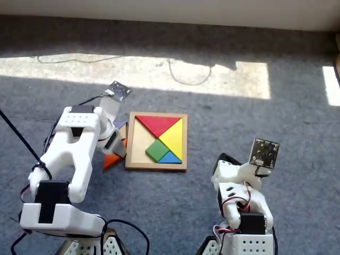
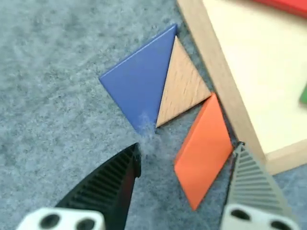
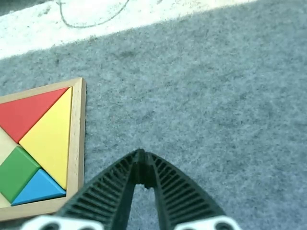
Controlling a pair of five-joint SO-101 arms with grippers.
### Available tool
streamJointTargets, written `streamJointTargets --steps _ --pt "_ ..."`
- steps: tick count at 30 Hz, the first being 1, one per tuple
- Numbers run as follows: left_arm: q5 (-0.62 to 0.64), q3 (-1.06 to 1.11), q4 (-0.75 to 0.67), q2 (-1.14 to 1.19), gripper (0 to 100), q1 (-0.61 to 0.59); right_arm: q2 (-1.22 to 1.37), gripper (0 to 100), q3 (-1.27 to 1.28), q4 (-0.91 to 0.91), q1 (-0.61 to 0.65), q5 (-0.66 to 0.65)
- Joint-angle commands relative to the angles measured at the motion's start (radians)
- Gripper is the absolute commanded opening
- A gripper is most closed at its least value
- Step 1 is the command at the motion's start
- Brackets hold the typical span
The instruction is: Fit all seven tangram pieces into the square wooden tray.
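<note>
Left wrist view: the left gripper [image 2: 188, 147] is held with fingers open on either side of the orange piece [image 2: 204, 148], which is seen at 9 o'clock of the wooden tray [image 1: 155, 166]. The right gripper [image 3: 142, 158] is seen with fingers closed on nothing, at the tray's 4 o'clock.

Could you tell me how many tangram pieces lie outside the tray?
3: a blue triangle, a wooden triangle touching it, and an orange parallelogram, all beside the tray.
</note>
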State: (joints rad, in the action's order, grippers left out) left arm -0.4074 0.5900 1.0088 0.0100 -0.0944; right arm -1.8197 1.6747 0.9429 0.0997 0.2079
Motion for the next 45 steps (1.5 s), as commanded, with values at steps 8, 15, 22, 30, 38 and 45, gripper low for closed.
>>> streamJointTargets --steps 8,15,22,30,38,45 --pt "0.002 -0.012 -0.017 0.001 29 0.033 -0.016 0.5 0.119 0.002 -0.012 -0.012" --pt "-0.133 -0.004 -0.017 0.001 25 0.036 -0.016 0.5 0.119 0.002 -0.012 -0.012" --pt "-0.252 0.001 -0.011 0.001 23 0.035 -0.016 0.5 0.119 0.002 -0.012 -0.012" --pt "-0.307 0.001 -0.009 0.005 23 0.036 -0.016 0.5 0.119 0.002 -0.012 -0.012" --pt "-0.302 -0.259 0.209 0.245 23 0.05 -0.016 0.5 0.119 0.002 -0.012 -0.012" --pt "-0.302 -0.352 0.285 0.328 13 0.05 -0.016 0.5 0.119 0.002 -0.012 -0.012"
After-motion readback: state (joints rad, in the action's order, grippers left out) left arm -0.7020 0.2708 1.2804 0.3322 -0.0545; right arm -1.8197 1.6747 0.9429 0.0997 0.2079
